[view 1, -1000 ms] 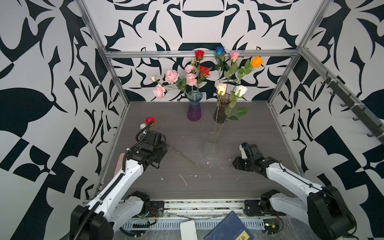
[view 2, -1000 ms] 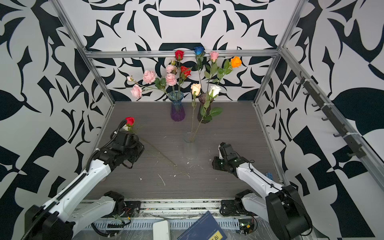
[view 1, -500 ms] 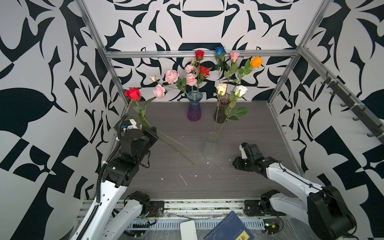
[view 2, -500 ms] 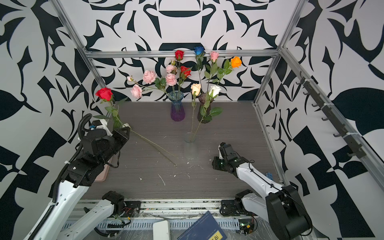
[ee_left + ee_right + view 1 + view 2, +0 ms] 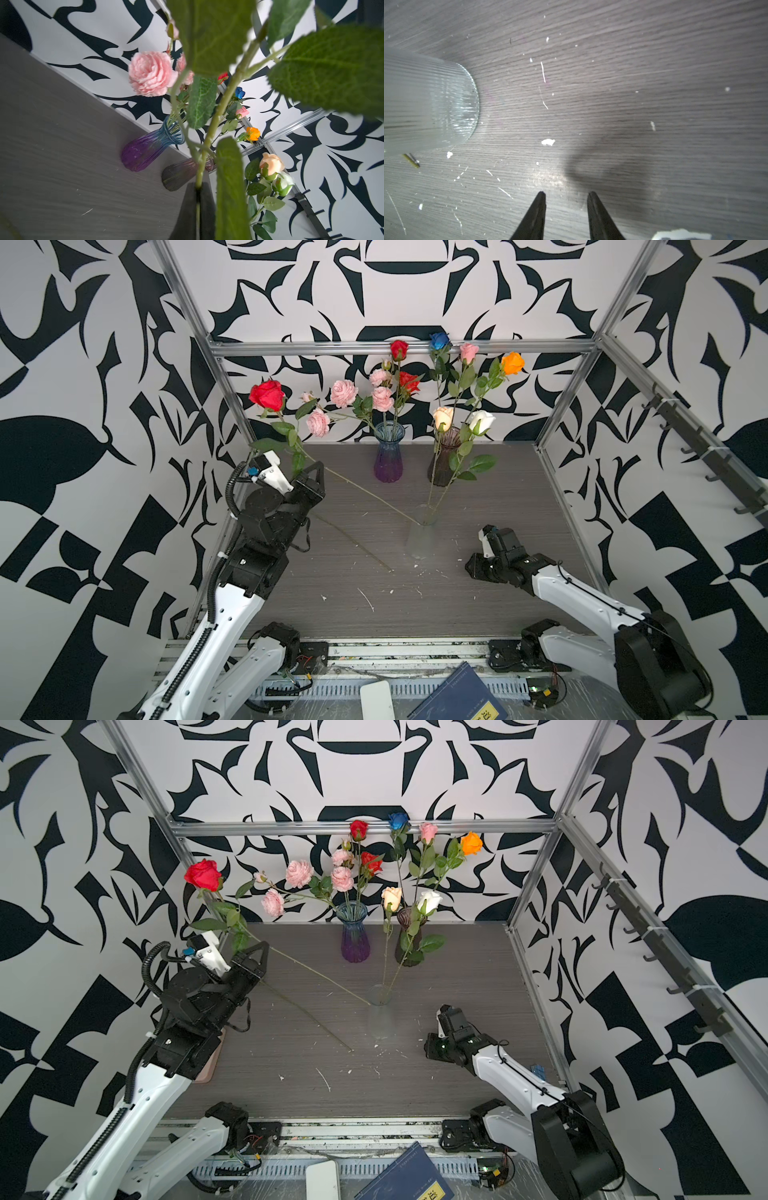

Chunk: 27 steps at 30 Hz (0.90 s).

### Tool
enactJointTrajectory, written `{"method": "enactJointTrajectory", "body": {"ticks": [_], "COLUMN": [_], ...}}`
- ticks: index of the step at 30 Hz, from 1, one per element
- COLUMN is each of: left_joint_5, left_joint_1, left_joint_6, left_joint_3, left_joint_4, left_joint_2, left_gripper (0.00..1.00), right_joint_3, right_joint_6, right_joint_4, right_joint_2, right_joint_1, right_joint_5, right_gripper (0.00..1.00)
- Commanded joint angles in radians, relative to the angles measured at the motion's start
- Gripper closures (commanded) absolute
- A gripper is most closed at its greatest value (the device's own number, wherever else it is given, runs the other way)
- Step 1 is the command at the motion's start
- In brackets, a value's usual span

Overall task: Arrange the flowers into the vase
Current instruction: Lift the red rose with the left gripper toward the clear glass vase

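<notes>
Left fingers (image 5: 205, 207) clamped on red rose (image 5: 267, 395) stem, bloom upper left in both top views, stem tip at clear vase (image 5: 419, 539) mouth, centre; right fingers (image 5: 537, 212) parted, empty, lower right

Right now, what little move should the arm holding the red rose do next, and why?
I'd probably nudge the stem tip over the mouth of the clear vase, then lower it. The left gripper is shut on the red rose, and its stem tip looks level with the vase's rim, at its edge, not yet inside.
</notes>
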Motion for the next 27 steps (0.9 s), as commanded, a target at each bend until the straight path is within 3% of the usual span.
{"method": "enactJointTrajectory", "body": {"ticks": [1,13,27], "left_joint_5": [0.055,0.201,0.174], "left_joint_1": [0.003,-0.011,-0.125], "left_joint_6": [0.058,0.155,0.360], "left_joint_3": [0.034,0.066,0.131], "left_joint_4": [0.126,0.280,0.291], "left_joint_2": [0.032,0.152,0.233], "left_gripper": [1.00,1.00,1.00], "right_joint_3": [0.003,0.001,0.001], "right_joint_6": [0.003,0.005,0.007], "right_joint_4": [-0.008,-0.010,-0.009], "right_joint_2": [-0.017,-0.025,-0.026], "right_joint_1": [0.005,0.005,0.005], "right_joint_5": [0.019,0.025,0.029], "right_gripper": [0.62,0.62,0.62]}}
